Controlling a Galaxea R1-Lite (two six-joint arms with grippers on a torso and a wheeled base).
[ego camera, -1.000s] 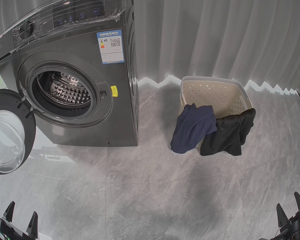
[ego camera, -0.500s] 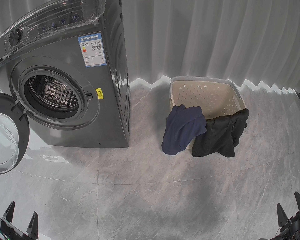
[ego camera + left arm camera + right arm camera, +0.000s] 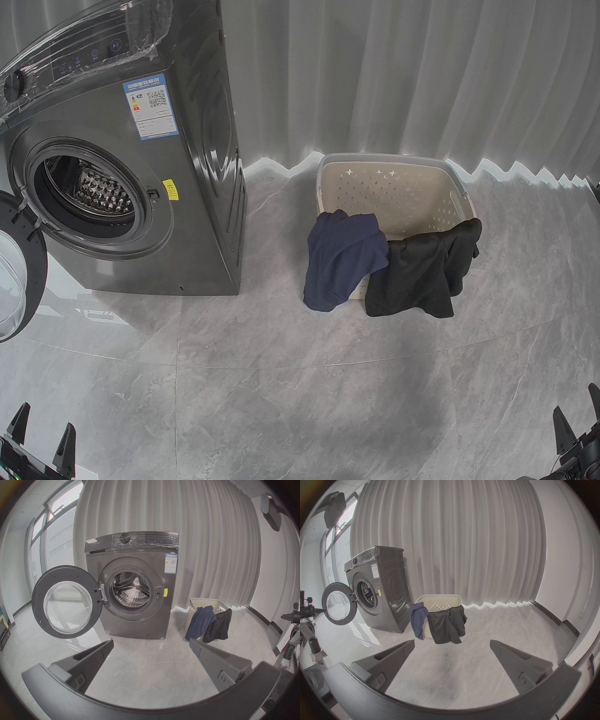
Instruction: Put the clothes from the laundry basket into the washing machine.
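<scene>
A cream laundry basket (image 3: 394, 187) stands on the floor by the curtain, right of the grey washing machine (image 3: 125, 187). A navy garment (image 3: 340, 256) and a black garment (image 3: 419, 269) hang over the basket's near rim. The machine's round door (image 3: 15, 275) is swung open to the left and the steel drum (image 3: 87, 190) shows. My left gripper (image 3: 40, 431) is open at the lower left, far from the basket. My right gripper (image 3: 578, 412) is open at the lower right. The wrist views show the basket (image 3: 207, 603) (image 3: 439, 602) and machine (image 3: 134, 586) (image 3: 378, 589) ahead of the open fingers.
Grey marble floor (image 3: 300, 387) lies bare between me and the basket. A pleated white curtain (image 3: 406, 75) closes the back. The open door juts out at the left.
The whole head view has shifted: machine and basket now sit further left in the picture, so I moved to the right. Both grippers moved along with me, keeping the same spots in the head view, still open.
</scene>
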